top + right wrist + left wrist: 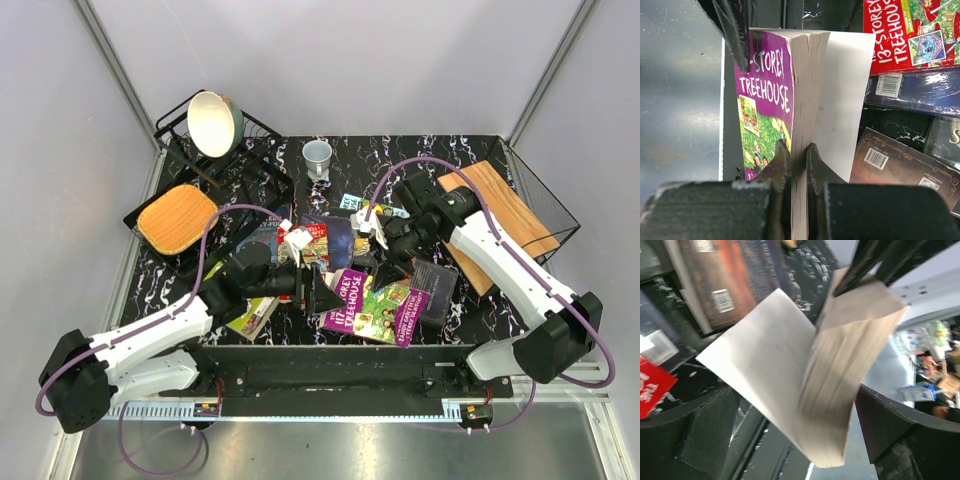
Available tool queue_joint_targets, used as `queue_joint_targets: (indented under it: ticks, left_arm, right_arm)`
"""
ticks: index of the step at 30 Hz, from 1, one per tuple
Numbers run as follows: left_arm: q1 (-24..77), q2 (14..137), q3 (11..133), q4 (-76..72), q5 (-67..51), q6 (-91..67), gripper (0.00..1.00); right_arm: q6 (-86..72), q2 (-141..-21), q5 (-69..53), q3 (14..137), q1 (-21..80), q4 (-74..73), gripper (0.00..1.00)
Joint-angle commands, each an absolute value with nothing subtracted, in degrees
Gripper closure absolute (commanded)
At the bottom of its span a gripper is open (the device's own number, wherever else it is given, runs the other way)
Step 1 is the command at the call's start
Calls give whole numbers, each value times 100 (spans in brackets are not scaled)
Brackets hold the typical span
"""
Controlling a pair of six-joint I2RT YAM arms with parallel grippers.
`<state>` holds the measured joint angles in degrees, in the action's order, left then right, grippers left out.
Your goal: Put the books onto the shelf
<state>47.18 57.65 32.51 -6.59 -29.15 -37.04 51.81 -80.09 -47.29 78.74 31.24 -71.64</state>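
Right tool point(799, 172): fingers pressed together on the purple-green "Storey Treehouse" paperback point(765, 95), pinching front cover plus page block near one end. The book is held tilted, front cover facing up, lifted clear of the pile. The plain back cover point(850, 100) is outside the pinch and flops open. My guess is the grip is thin and the book could fan or slip.

Left tool point(795, 407): spread wide, one finger on each side of the same book, outer finger point(690, 435) well clear of it. I can't tell if the other one touches the pages. It reads as a steadying or regrip position, there to square the book up before transfer.

Below, the red "13-Storey Treehouse" point(905, 30) and a dark brown paperback point(900, 167) lie flat on the black marbled surface point(460, 150).

The shelf point(505, 205) is at the right side of the surface, beside the right arm. No book is visible on its top board. The held book is well short of it, so I judge the task early.
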Motion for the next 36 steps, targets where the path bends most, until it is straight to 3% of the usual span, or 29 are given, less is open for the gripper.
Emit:
queue_joint_targets:
  ticks: [1, 5, 8, 9, 13, 14, 15, 16, 18, 19, 23, 27, 29, 36]
  left_arm:
    - [4711, 5739, 3568, -1257, -3498, -3937, 5]
    - [4746, 5862, 3621, -1353, -3612, -4200, 18]
    - [4772, 5941, 3700, -1424, -3595, -4358, 42]
    - [4781, 5959, 3718, -1467, -3595, -4412, 57]
    - [4720, 6012, 3875, -1547, -3419, -4754, 100]
    - [4676, 6003, 3859, -1590, -3367, -5051, 100]
    - [4484, 5986, 3824, -1695, -3349, -5297, 100]
    - [4369, 5951, 3667, -2062, -3357, -5596, 100]
    - [4010, 5837, 3481, -2380, -3244, -6562, 100]
    - [3912, 5792, 3367, -2573, -3165, -6818, 100]
    - [3727, 5704, 3602, -2128, -2489, -8056, 100]
    - [3727, 6028, 4515, -829, -2084, -8779, 100]
    - [3727, 6161, 5017, -256, -2092, -9068, 100]
    - [3849, 6538, 5168, -825, -2302, -9817, 100]
  right_arm:
    - [5230, -7901, -5229, 8183, 3155, -7251, 100]
    - [5133, -7928, -5177, 8358, 3155, -7242, 100]
    - [5089, -7937, -5019, 8604, 3147, -7286, 100]
    - [5037, -7919, -4932, 8648, 3155, -7286, 100]
    - [4826, -7901, -4607, 8894, 3155, -7243, 99]
    - [4686, -7901, -4431, 9025, 3155, -7181, 91]
    - [4354, -7901, -3908, 9139, 3147, -7102, 77]
    - [4264, -7884, -3615, 9271, 3155, -7032, 33]
    - [4332, -7797, -2949, 9728, 3155, -7066, 5]
    - [4411, -7761, -2805, 9869, 3155, -7075, 0]
    - [4921, -7708, -2952, 10415, 3155, -7286, 0]
    - [5544, -7260, -3489, 9845, 3225, -6918, 0]
    - [5634, -7199, -3262, 9599, 3392, -6795, 3]
    - [5756, -6812, -1882, 8596, 3805, -5530, 12]
